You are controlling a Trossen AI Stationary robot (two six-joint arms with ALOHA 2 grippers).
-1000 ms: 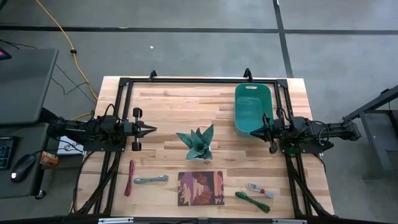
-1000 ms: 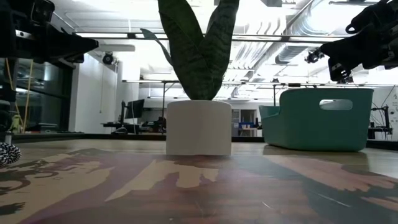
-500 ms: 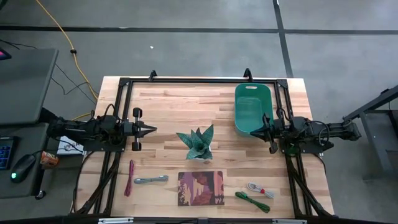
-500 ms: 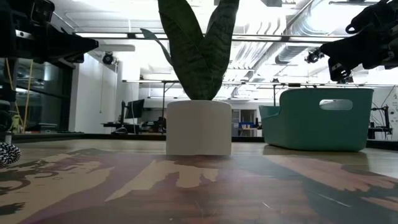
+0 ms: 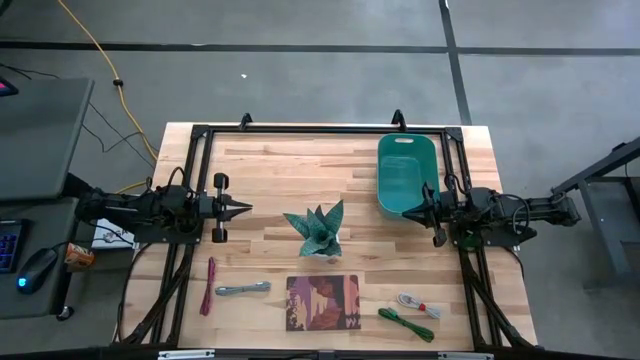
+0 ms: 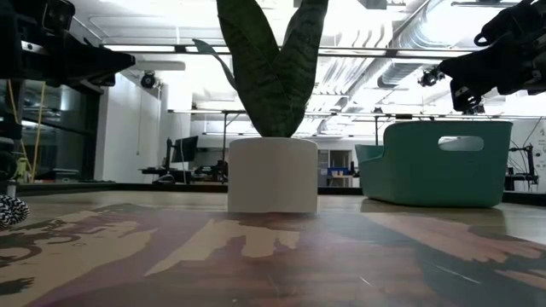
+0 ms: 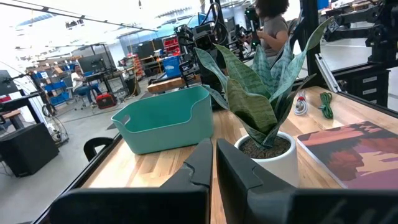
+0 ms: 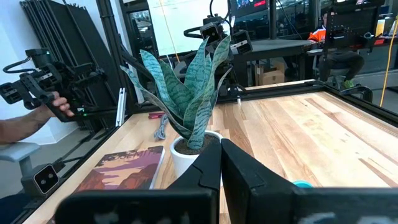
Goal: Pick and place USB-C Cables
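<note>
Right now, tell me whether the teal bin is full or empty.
Empty: the high view shows only the teal bin's bare floor, with no cables inside.

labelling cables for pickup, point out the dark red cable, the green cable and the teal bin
dark red cable (image 5: 208, 285), high view, middle of its length
green cable (image 5: 404, 324), high view, middle of the bundle
teal bin (image 5: 405, 141), high view, far rim by the handle slot

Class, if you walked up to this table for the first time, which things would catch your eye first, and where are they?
A potted plant stands at the table's centre, with a teal bin at the far right. Along the near edge lie a book and four coiled cables: dark red, grey, white, green.
</note>
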